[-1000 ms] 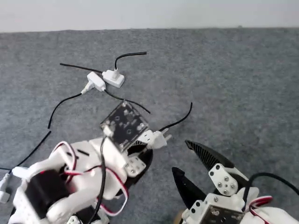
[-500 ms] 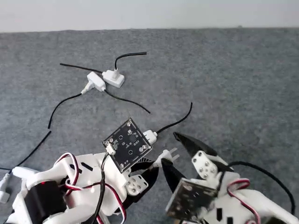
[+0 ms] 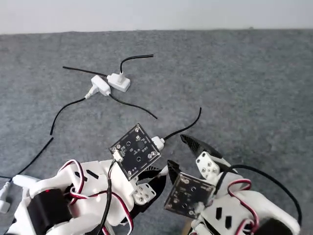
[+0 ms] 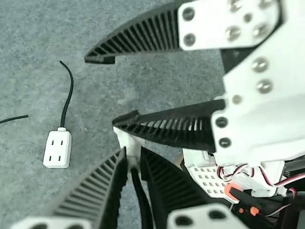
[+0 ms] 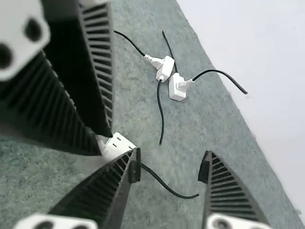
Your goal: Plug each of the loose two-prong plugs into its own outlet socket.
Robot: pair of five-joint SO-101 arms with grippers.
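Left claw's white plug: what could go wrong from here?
The right claw stands open, very close to the plug pinched in the left claw; the claws could bump and knock it loose. The socket lies loose on the carpet, so it might slide when pushed.

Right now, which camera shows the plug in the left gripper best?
The left wrist view: the plug juts out white and clear past the dark fingers. The right wrist view shows a sliver of it pinched in the left gripper. The high view shows one end; the rest is hidden.
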